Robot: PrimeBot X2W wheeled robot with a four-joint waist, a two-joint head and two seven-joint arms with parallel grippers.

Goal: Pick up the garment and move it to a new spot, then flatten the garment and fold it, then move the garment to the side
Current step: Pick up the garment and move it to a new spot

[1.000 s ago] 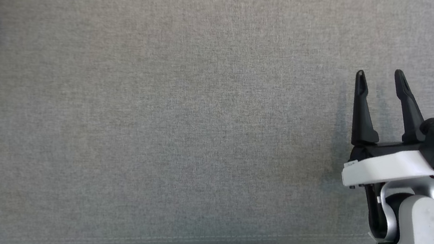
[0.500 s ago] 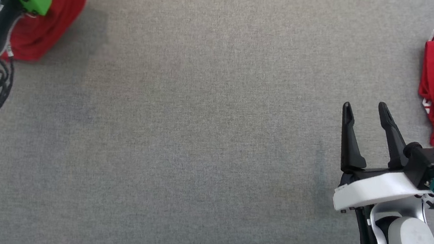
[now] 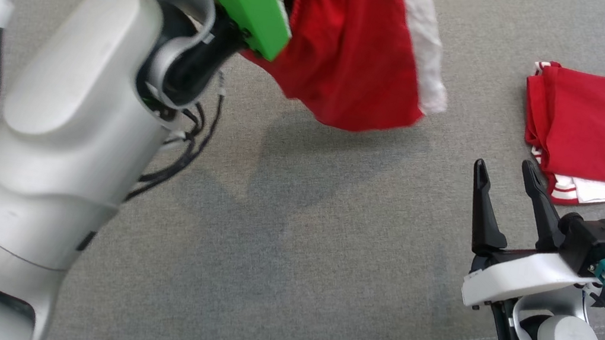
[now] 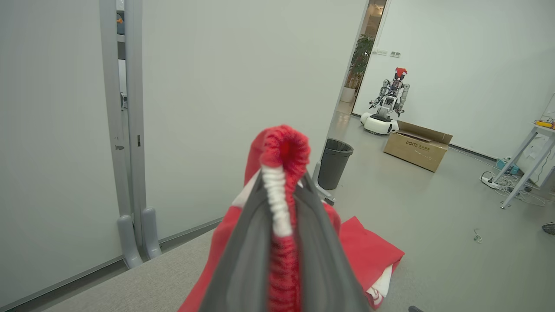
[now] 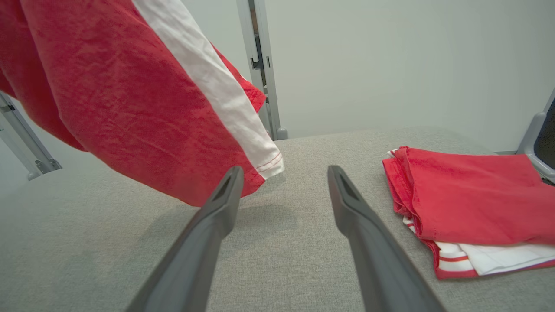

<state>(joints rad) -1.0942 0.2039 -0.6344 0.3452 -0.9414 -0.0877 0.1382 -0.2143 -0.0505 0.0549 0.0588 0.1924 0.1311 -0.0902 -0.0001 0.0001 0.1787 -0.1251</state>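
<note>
Garment [image 3: 354,64] aloft in left tool [image 4: 282,186]

**Hidden and cropped**

The hanging garment [image 3: 356,52] is blurred in the head view and cropped by its top edge. In the left wrist view its lower part is masked by the left pincer [image 4: 284,186]. The folded clothes [image 3: 603,125] are clipped at the right edge.

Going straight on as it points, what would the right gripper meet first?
Possibly the white-striped corner of the hanging garment, which sits right on the right gripper's line; depth is unclear. Otherwise, bare grey surface.
</note>
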